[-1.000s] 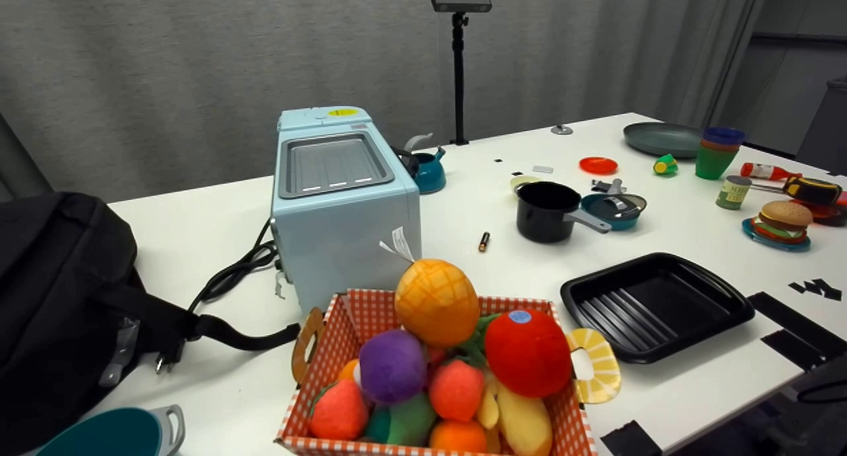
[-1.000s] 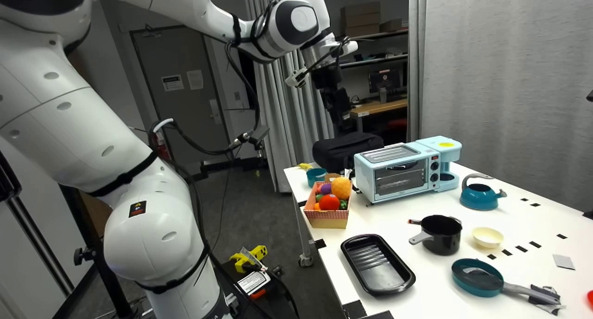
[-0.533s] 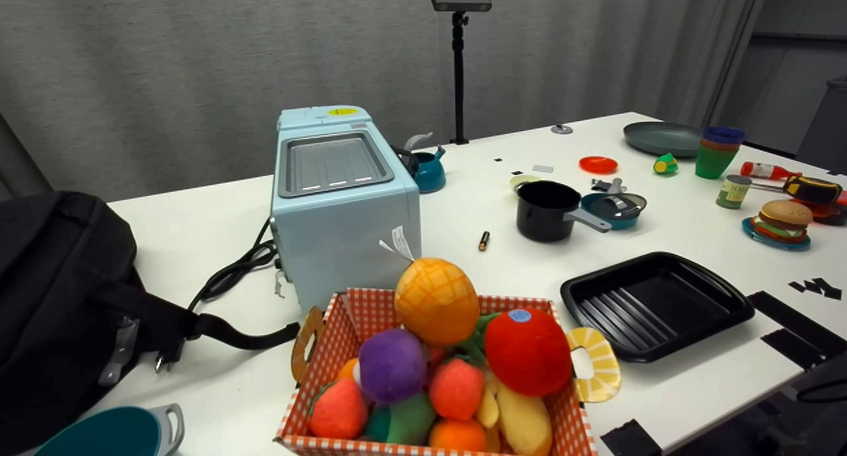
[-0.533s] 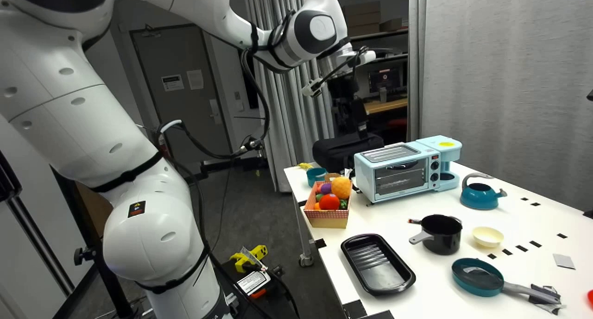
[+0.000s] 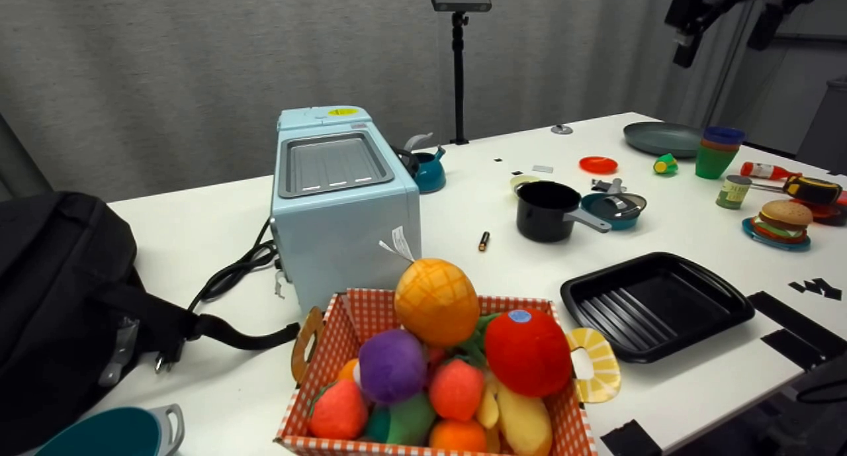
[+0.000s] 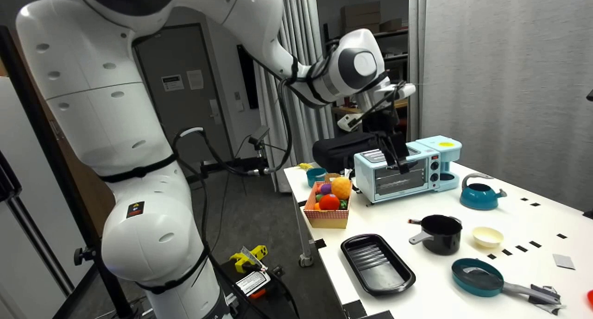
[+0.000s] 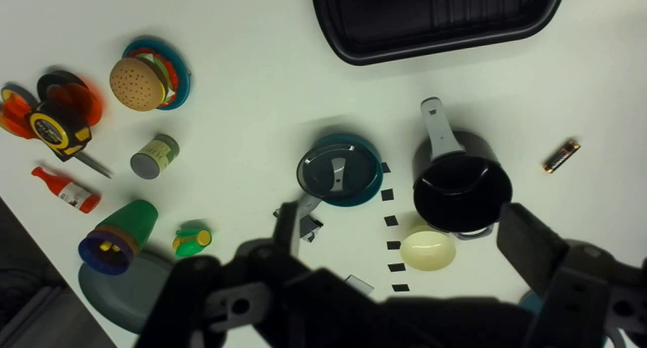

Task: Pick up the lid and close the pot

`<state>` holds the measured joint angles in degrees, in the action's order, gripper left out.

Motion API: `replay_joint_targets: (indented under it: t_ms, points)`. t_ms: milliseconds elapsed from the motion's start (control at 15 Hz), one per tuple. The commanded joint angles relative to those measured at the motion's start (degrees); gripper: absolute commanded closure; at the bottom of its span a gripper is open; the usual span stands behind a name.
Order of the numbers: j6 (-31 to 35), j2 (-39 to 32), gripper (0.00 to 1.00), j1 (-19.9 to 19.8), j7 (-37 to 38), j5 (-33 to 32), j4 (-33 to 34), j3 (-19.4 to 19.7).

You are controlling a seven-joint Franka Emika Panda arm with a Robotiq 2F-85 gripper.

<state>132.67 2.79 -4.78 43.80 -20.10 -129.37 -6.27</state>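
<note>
Lid (image 7: pixel 317 172) sits askew on pan (image 6: pixel 481 289), knob (image 7: pixel 338 174) up, so we'd pinch there; pot (image 5: pixel 546 216) stands open nearby, likely awaiting it; end effector (image 7: pixel 402 219) spread, empty, presumably to straddle the knob

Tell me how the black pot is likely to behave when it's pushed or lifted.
The black pot probably won't tip easily: it stands upright on a wide base. Pushing its grey handle would likely swivel it, since the handle juts out sideways. It should stay stiff, though its smooth-looking finish might slip in a loose grip.
</note>
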Motion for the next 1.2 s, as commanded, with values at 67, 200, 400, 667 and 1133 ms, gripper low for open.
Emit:
replay_joint_targets:
  t_ms: [67,200,400,667,1133]
  points:
    - [2.89,-4.38,0.0,1.89,4.27,-5.69,0.36,4.08]
    - [4.58,-7.97,0.0,2.14,6.62,-8.48,1.22,5.94]
    - [4.71,-9.29,0.0,2.35,6.78,-8.62,2.45,6.3]
    - [4.71,-9.27,0.0,2.36,6.78,-8.62,2.87,6.27]
    - [4.71,-9.27,0.0,2.37,6.79,-8.62,2.89,6.25]
